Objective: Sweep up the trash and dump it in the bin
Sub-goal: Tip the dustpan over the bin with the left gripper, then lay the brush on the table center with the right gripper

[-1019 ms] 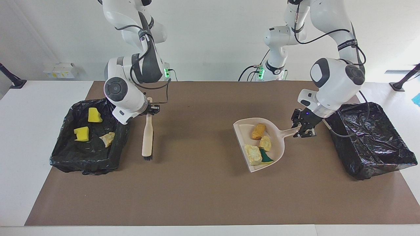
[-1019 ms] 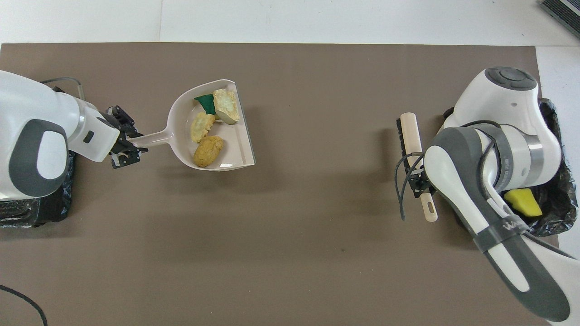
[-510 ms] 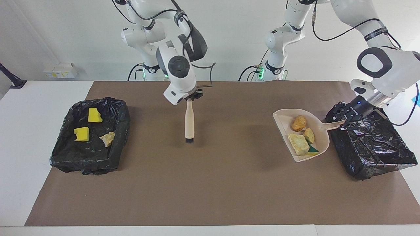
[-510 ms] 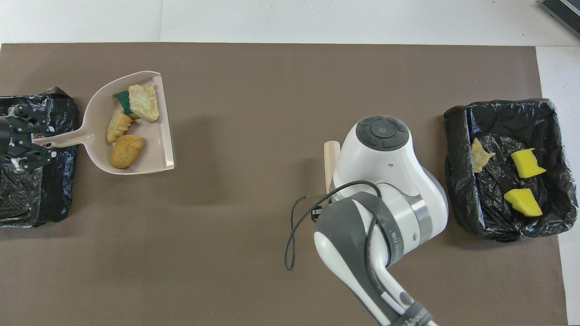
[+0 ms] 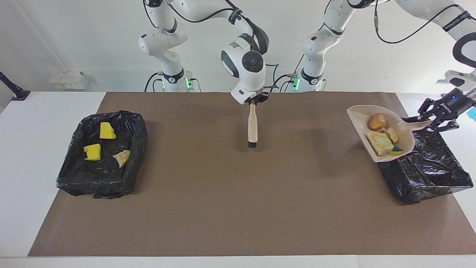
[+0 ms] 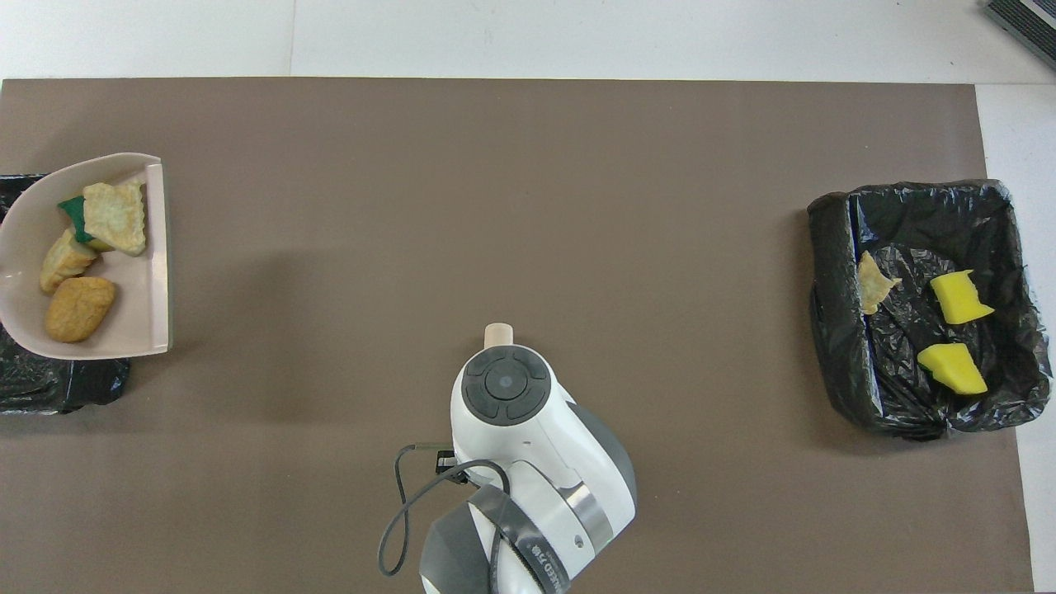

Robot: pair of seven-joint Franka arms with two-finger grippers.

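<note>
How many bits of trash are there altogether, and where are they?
7. Four ride in the dustpan over the bin at the left arm's end: orange-brown piece, two tan pieces, green-and-yellow wedge. Three lie in the other bin: two yellow chunks, one tan scrap.

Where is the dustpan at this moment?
In the facing view the dustpan is held up by its handle in the left pincer, over the edge of the black-lined bin at the left arm's end, with four scraps in it.
</note>
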